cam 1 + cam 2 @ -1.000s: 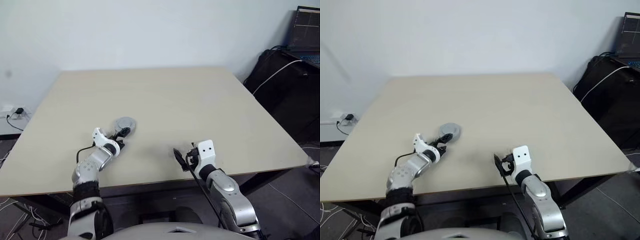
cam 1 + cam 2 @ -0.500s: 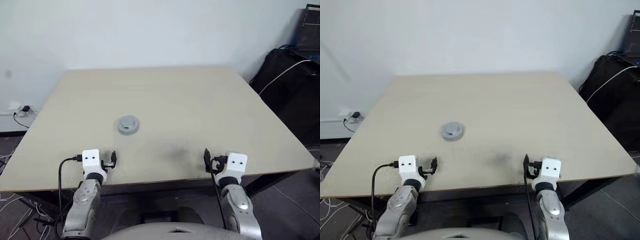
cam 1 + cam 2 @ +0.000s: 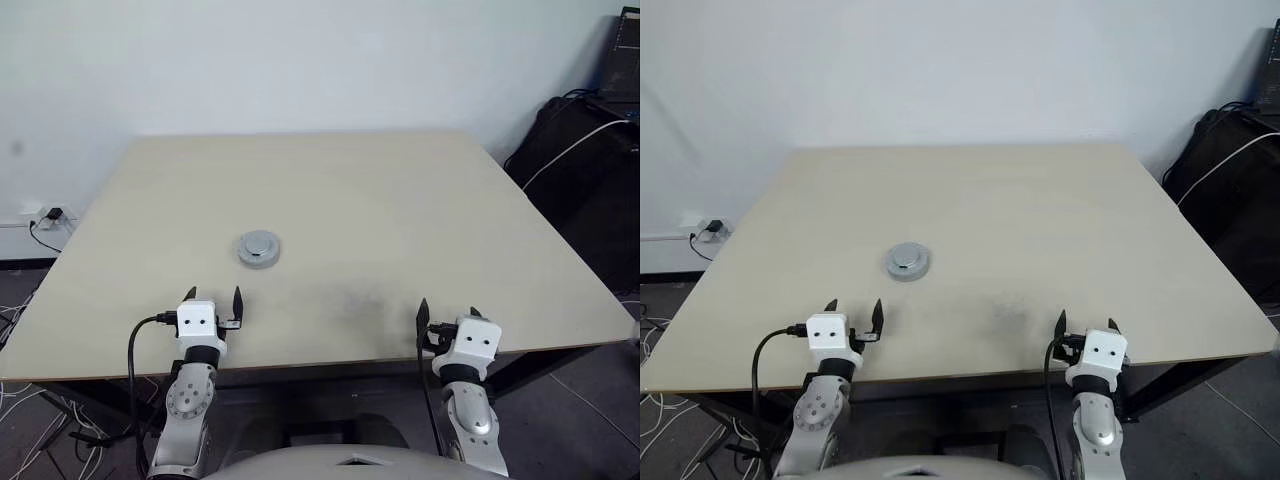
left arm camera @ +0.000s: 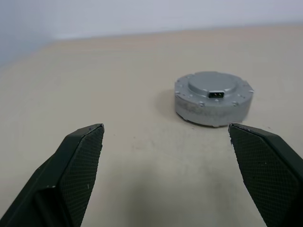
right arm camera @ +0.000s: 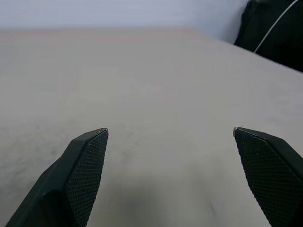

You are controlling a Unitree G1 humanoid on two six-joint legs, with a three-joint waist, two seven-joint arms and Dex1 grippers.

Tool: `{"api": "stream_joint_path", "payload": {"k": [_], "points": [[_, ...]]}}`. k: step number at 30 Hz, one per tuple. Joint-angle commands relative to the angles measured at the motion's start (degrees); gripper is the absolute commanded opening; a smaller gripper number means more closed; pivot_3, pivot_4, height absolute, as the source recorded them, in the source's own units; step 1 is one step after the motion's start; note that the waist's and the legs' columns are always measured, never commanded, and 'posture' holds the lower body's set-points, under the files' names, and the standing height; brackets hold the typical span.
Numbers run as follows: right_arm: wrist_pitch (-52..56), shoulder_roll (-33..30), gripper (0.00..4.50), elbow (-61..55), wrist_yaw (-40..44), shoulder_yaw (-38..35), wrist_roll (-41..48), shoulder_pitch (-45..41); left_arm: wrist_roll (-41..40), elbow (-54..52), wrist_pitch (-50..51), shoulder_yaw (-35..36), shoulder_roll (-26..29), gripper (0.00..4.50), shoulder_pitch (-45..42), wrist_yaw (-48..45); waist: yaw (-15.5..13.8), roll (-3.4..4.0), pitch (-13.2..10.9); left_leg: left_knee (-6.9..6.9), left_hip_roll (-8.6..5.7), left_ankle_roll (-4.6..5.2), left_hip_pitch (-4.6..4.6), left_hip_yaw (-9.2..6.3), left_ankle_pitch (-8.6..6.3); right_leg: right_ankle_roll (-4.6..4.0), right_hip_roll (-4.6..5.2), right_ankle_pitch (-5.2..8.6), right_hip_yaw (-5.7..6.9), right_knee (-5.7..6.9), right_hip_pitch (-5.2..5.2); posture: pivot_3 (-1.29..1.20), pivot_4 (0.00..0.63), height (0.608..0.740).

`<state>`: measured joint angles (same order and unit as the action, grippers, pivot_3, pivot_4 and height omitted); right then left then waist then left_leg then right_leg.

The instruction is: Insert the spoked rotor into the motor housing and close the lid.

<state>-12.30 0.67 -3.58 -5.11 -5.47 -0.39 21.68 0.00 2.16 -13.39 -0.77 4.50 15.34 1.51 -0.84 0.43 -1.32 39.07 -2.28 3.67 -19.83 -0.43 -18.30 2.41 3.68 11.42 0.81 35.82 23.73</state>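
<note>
At the near edge of the table point(image 3: 420, 215) both grippers hang level and pointing forward, well apart from each other, the left gripper point(image 3: 212, 297) on its side and the right gripper point(image 3: 446, 312) on the other; each has its two black fingers spread wide with nothing between them. Beyond the left gripper, clear of it and a little toward the middle of the table, sits a closed silver-grey motor assembly: the lid point(image 4: 211, 85), with a small dark rectangular socket in its raised centre, lies flat and flush on a round silver body. The motor housing with its copper windings and the spoked rotor cannot be told apart from outside; by my reading they are shut inside, so the task looks finished or close to it. What remains is to leave the piece alone: keep both arms low and drawn to the table's edge, jaws wide, and avoid sweeping across toward the unit, since a nudge could slide it or unseat the lid.
</note>
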Motion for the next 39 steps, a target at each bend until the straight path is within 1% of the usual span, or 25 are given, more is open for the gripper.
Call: {"api": "stream_joint_path", "payload": {"k": [1,6,10,39], "points": [[0.1,0.4,4.50,-0.7,0.4,-0.5,1.3,-0.4,0.2,-0.4,-1.5,0.4,-0.2,4.46,-0.9,-0.6,0.0,0.00,0.0,0.00,0.00,0.02,0.00,0.00,-0.02,0.00,0.00,0.03,0.00,0.00,0.00,0.00,0.000,0.740],[2.6,0.4,4.50,-0.9,1.6,0.2,2.4,-0.2,0.7,-0.7,-1.3,0.6,0.1,4.46,-0.9,-0.8,-0.1,0.00,0.0,0.00,0.00,0.10,0.00,0.01,-0.11,0.03,0.02,0.11,-0.01,0.00,0.00,0.00,0.000,0.740],[0.0,0.7,4.50,0.0,0.4,-0.4,1.0,-0.6,0.6,-0.8,-1.1,0.9,0.3,4.46,-0.9,-1.0,-0.1,0.01,0.0,0.00,0.00,0.13,0.00,0.02,-0.15,0.05,0.05,0.14,0.00,0.00,0.00,0.00,0.000,0.740],[2.1,1.1,4.50,0.9,0.9,1.5,0.1,-1.7,1.6,-0.8,-1.4,0.8,-0.4,4.46,-1.3,-1.0,-0.1,0.01,0.0,0.00,-0.01,0.14,0.00,0.03,-0.16,0.06,0.06,0.15,-0.01,0.00,0.00,0.00,0.000,0.740]]}}
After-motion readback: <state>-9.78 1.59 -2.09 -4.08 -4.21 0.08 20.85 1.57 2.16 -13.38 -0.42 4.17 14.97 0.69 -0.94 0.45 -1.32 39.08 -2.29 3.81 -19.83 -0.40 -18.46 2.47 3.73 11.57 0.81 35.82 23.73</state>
